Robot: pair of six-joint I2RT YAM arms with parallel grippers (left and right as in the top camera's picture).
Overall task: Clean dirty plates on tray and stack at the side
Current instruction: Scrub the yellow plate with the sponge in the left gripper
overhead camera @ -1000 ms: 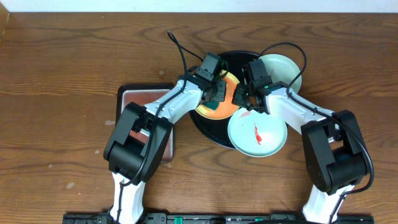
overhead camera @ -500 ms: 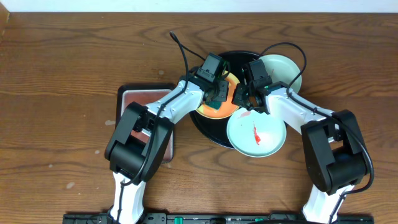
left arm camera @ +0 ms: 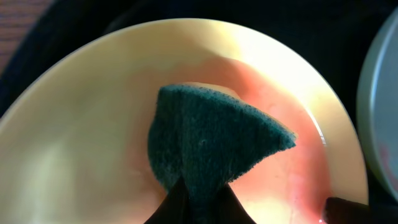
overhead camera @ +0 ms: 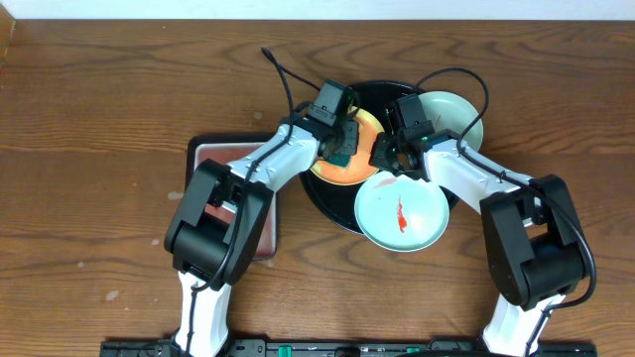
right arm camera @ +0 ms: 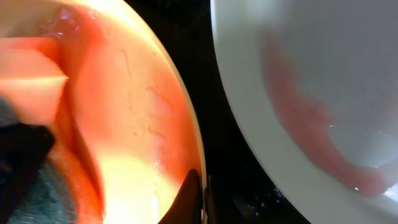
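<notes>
The pale yellow plate (overhead camera: 347, 169) lies on the round black tray (overhead camera: 327, 203), smeared with red sauce (left arm camera: 298, 168). My left gripper (overhead camera: 343, 146) is shut on a dark green sponge (left arm camera: 211, 140) pressed on that plate. My right gripper (overhead camera: 382, 156) is shut on the yellow plate's rim (right arm camera: 198, 155). A mint-white plate with a red smear (overhead camera: 402, 215) overlaps the tray's front right and shows in the right wrist view (right arm camera: 311, 93). A second mint-white plate (overhead camera: 454, 107) lies at the tray's back right.
A small rectangular black-rimmed tray with a pinkish inside (overhead camera: 223, 159) sits left of the round tray, partly under my left arm. The right arm's cable loops over the back of the round tray, the left arm's over the table behind and left of it. The wooden table (overhead camera: 89, 149) lies all around.
The left gripper with the sponge has moved slightly back and left across the yellow plate. The smeared mint-white plate has shifted a little left and forward. The right gripper holds the rim as before.
</notes>
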